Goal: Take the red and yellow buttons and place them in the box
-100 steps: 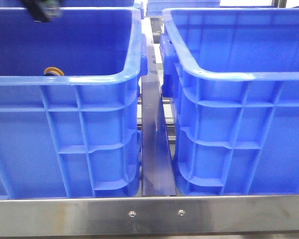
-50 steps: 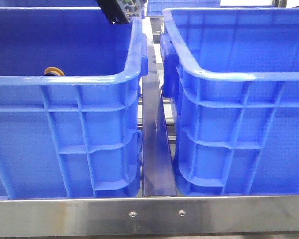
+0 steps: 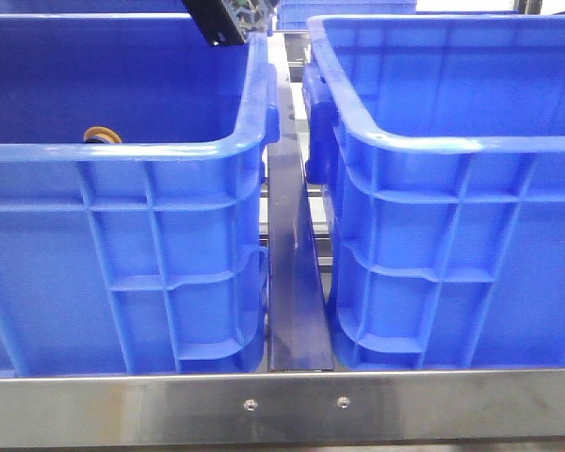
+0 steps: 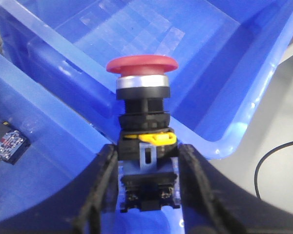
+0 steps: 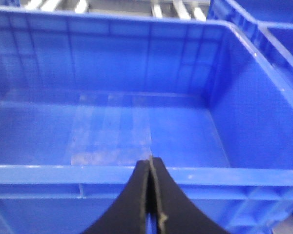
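Note:
My left gripper (image 4: pixel 149 183) is shut on the dark body of the red button (image 4: pixel 142 64), which stands upright between the fingers (image 4: pixel 103 180), red cap away from the wrist. It hangs over the rims where the two blue crates meet. In the front view the left gripper (image 3: pixel 224 21) shows at the top, over the left crate's (image 3: pixel 122 151) right wall. The yellow button (image 3: pixel 102 135) peeks over that crate's front rim, inside it. The right crate, the box (image 3: pixel 424 143), shows a bare floor (image 4: pixel 210 73). My right gripper (image 5: pixel 150 195) is shut and empty, just outside a crate's rim (image 5: pixel 88 173).
A dark metal strip (image 3: pixel 295 282) runs between the two crates. A steel rail (image 3: pixel 282 405) lines the front edge. A small dark part (image 4: pixel 7 144) lies in the crate nearer the left wrist. More blue crates stand behind (image 3: pixel 344 11).
Earlier my left gripper moved right along the top of the left crate, from its left part to its right wall. Since half a second ago my left gripper has not moved.

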`<action>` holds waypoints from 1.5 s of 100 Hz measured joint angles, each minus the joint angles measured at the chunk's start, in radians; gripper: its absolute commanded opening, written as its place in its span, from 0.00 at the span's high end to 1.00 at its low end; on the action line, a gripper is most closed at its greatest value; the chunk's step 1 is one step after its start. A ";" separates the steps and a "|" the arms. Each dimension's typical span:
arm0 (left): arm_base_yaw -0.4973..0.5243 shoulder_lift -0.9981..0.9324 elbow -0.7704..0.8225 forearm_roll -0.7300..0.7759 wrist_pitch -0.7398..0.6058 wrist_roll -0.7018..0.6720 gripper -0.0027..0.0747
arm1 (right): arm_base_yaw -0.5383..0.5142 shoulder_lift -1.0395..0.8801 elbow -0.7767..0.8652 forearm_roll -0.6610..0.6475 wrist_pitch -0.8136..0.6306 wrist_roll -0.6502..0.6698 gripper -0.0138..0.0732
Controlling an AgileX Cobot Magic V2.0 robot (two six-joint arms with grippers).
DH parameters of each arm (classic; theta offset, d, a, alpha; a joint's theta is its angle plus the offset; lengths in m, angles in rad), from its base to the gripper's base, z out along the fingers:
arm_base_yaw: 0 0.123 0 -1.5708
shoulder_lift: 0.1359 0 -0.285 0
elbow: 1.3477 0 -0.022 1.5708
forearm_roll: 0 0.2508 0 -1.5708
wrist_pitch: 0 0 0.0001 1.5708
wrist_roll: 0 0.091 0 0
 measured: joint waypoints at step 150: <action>0.000 0.000 0.002 0.000 0.000 0.000 0.79 | 0.131 1.019 -0.521 1.554 0.347 -0.642 0.10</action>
